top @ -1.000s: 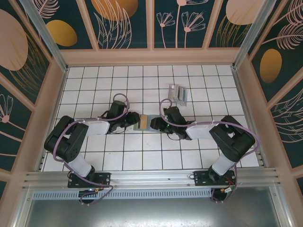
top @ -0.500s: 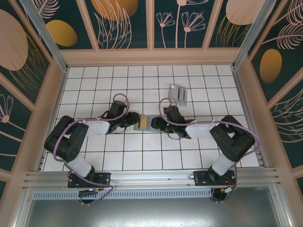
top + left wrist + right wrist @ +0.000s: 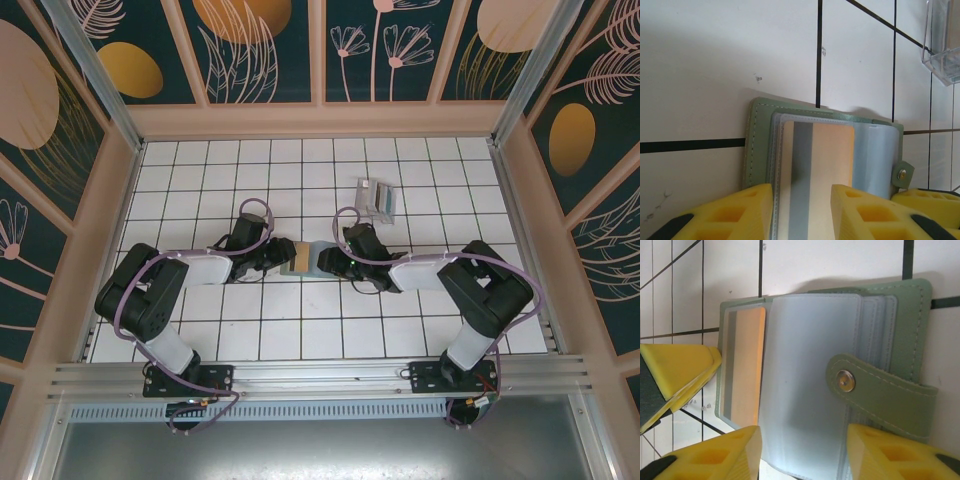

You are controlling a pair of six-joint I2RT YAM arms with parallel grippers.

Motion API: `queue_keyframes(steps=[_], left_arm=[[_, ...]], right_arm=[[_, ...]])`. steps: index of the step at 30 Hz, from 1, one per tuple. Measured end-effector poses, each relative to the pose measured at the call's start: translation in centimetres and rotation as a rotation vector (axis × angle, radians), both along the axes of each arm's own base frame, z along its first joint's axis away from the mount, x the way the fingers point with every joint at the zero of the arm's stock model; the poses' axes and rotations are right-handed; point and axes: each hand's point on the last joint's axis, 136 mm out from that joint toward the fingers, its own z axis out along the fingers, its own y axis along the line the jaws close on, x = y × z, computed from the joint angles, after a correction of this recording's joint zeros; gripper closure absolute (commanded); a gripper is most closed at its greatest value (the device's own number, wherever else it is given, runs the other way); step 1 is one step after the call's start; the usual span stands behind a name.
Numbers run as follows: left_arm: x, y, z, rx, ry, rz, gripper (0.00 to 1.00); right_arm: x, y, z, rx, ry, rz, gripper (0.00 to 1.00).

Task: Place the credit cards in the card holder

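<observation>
Left wrist view: the left tool (image 3: pixel 802 200) sits half open over the green card holder (image 3: pixel 757 130). The right tool (image 3: pixel 804 440) does too, opposite.

Bright even light, soft shadows, wrist close-ups perhaps slightly blurred

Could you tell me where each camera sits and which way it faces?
Top external: above and behind the arms, looking down at the table; both arms show, with the left gripper and right gripper either side of the card holder.
Left wrist: on the left arm, looking down past its yellow fingers at the card holder and a gold card.
Right wrist: on the right arm, looking down past its fingers at the card holder's snap strap.
Shared: both wrist views show the card holder and gold card.
</observation>
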Motion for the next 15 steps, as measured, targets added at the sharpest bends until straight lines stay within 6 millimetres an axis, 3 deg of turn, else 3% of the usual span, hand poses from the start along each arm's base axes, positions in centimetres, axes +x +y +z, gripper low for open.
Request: queue_keyframes(steps=[15], left_arm=[[-0.21, -0.15, -0.09, -0.007, 0.008, -0.010, 0.63]], right_arm=[[-0.03, 0.48, 0.38, 0.016, 0.002, 0.018, 0.69]])
